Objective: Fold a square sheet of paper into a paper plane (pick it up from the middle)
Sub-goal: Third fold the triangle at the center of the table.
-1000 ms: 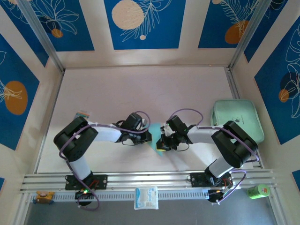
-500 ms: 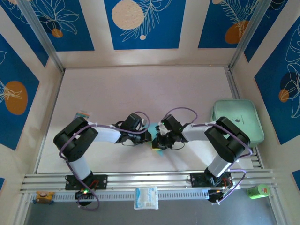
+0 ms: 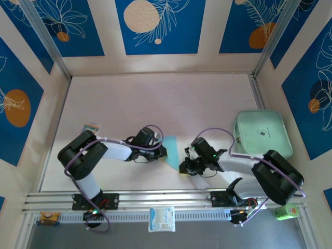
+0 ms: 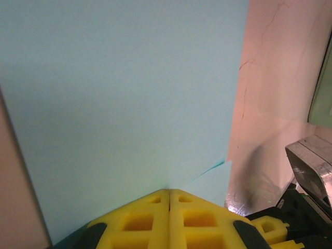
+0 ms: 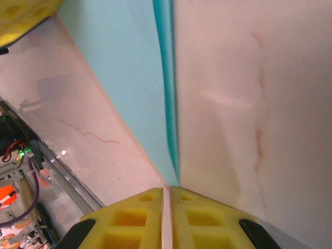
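Note:
The light blue square sheet of paper [image 3: 170, 149] lies folded on the table between the two arms. It spreads across the left wrist view [image 4: 124, 88], with a crease near its lower right corner. My left gripper [image 3: 162, 152] is shut on its near edge, the yellow fingertips [image 4: 155, 199] pressed together. In the right wrist view the paper [image 5: 129, 67] narrows along a darker folded edge to a point at my right gripper [image 5: 167, 189]. That gripper [image 3: 183, 168] is slightly open, with a narrow gap between its jaws.
A mint-green tray [image 3: 261, 132] sits at the right edge of the table. A white packet [image 3: 162, 218] lies on the front rail, a green can [image 3: 285, 211] at the far right. A small colourful item [image 3: 92, 126] rests by the left arm.
My right gripper has slid down and to the right along the paper's folded edge, away from the left gripper. The left gripper has stayed in place on the paper.

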Controlling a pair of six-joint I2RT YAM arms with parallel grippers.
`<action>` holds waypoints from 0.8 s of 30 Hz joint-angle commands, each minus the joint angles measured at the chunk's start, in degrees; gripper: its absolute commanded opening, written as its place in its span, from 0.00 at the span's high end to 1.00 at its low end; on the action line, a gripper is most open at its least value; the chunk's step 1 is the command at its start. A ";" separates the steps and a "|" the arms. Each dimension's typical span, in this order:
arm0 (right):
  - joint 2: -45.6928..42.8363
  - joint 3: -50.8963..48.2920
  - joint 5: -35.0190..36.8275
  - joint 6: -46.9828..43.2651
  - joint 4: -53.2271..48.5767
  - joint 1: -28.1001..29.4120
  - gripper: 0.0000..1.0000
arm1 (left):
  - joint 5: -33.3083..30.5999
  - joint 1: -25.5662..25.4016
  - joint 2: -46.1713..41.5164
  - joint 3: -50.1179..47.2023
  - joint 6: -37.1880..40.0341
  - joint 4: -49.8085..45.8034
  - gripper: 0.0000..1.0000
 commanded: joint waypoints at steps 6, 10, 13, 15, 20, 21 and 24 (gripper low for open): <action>-8.49 2.86 7.64 0.71 -11.12 -1.14 0.84 | -5.92 -0.35 -1.55 -6.10 -6.02 1.30 0.97; -8.51 5.99 11.23 0.50 -11.83 -1.10 0.71 | -8.69 -2.09 -4.83 -5.65 -5.60 0.29 0.92; -9.11 6.75 18.81 0.72 -9.75 1.24 0.61 | -10.65 -2.33 -8.53 -5.31 -3.21 -2.36 0.82; -9.92 6.79 25.19 0.76 -9.11 3.36 0.58 | -11.73 -2.26 -11.70 -4.90 -0.82 -4.52 0.74; -11.12 7.43 35.77 -1.49 -8.40 7.86 0.57 | -14.62 -1.97 -18.28 -1.56 7.96 -14.56 0.60; -11.12 7.53 36.77 -1.94 -8.17 8.50 0.57 | -15.35 -1.91 -19.17 -1.39 9.08 -15.80 0.58; -10.33 7.76 37.79 -3.12 -7.23 10.11 0.58 | -16.38 -0.92 -21.50 -1.96 10.90 -17.61 0.52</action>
